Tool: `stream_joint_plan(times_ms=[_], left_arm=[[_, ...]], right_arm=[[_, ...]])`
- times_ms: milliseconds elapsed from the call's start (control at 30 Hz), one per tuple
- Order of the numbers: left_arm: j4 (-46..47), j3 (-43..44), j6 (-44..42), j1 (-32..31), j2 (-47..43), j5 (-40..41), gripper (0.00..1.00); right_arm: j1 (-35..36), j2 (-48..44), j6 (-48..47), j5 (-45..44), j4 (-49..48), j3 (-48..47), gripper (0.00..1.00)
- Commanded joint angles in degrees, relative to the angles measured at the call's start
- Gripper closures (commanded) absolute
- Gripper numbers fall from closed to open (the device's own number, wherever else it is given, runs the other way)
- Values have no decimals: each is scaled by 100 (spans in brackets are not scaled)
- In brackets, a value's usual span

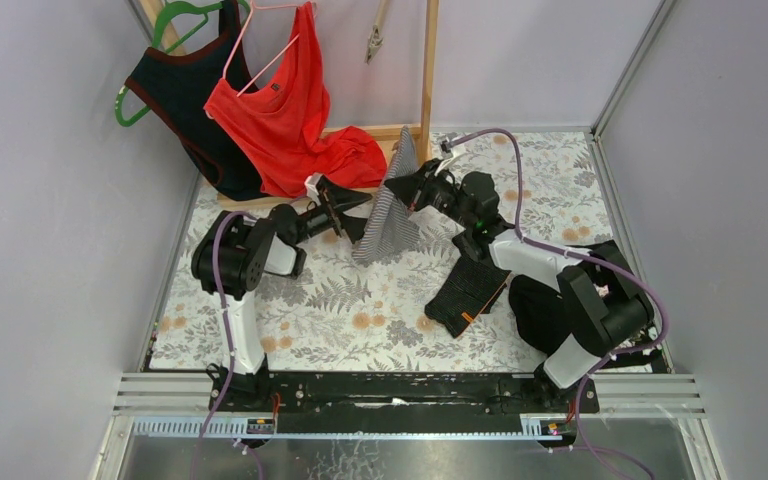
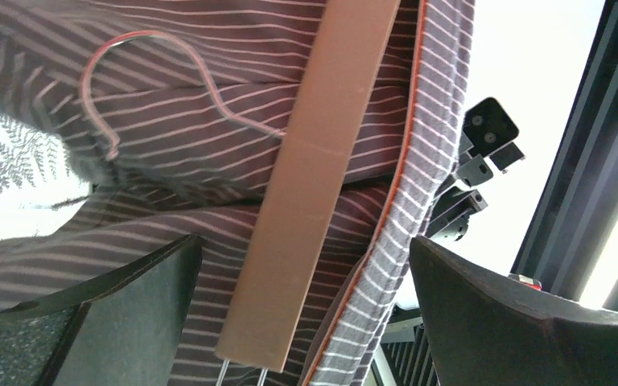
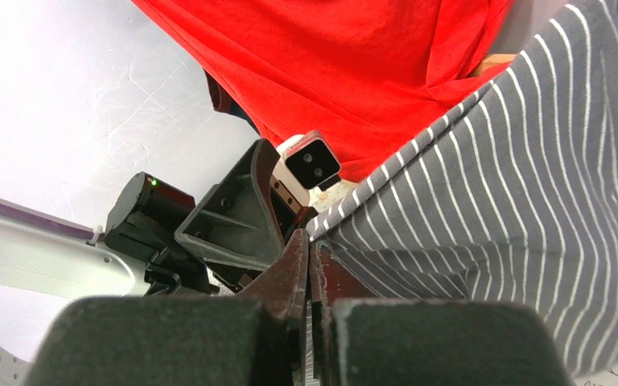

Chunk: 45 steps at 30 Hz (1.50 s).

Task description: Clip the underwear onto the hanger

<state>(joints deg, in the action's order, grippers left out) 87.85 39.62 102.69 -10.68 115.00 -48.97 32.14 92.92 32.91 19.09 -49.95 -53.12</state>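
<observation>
Top external: the underwear [image 1: 388, 215] is up off the table [image 1: 340, 300]. It hangs in the middle between the two arms, just in front of the wooden rack [image 1: 428, 70] and beside the red top [image 1: 290, 110].
Right gripper [image 1: 412, 190]: fingers pressed together, pinching the top edge of the fabric, so the whole thing dangles from that one spot.
Left gripper [image 1: 357, 213]: spread wide, holding nothing, nosed right up to the cloth from the left.
Left wrist: a tan bar [image 2: 306, 193] runs across the stripes between the open fingers, with bits of metal wire at its low end. Looks to me like the clip part of the hanger, but honestly I can't tell for sure.
Step, my guess: getting the free edge lined up with that bar so it can be clipped.
How I'd do it: the right pinch has to be firm and high so the edge hangs flat, not bunched. The left should straddle bar and edge together and only squeeze once the cloth sits properly inside. Go slow, because this stuff is floppy and will slide or fold over.
Watch out: the red top is close and easy to snag.
Look of it: grey with thin white stripes, soft and creased, with orange piping [image 2: 392, 189] along one edge. From above it drapes in a loose cone shape.
</observation>
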Motion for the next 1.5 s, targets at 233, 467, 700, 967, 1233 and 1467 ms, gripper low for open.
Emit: stream_joint_plan(times_ms=[233, 467, 700, 967, 1233, 1467], left_arm=[[465, 440, 282, -224, 66, -152, 0], [479, 420, 390, -244, 39, -150, 0], [469, 123, 328, -46, 61, 23, 0], [467, -172, 139, 330, 11, 66, 0], [448, -537, -11, 417, -467, 108, 0], [349, -956, -32, 409, -1137, 206, 0]], right_arm=[[-164, 486, 533, 562, -1416, -302, 100], [-418, 634, 809, 843, -1504, -303, 100], [-549, 26, 549, 474, -869, -117, 100], [-548, -709, 251, -441, -114, 110, 100], [-549, -955, 88, -1358, 413, 174, 100], [-545, -657, 166, -1770, 469, 109, 100]])
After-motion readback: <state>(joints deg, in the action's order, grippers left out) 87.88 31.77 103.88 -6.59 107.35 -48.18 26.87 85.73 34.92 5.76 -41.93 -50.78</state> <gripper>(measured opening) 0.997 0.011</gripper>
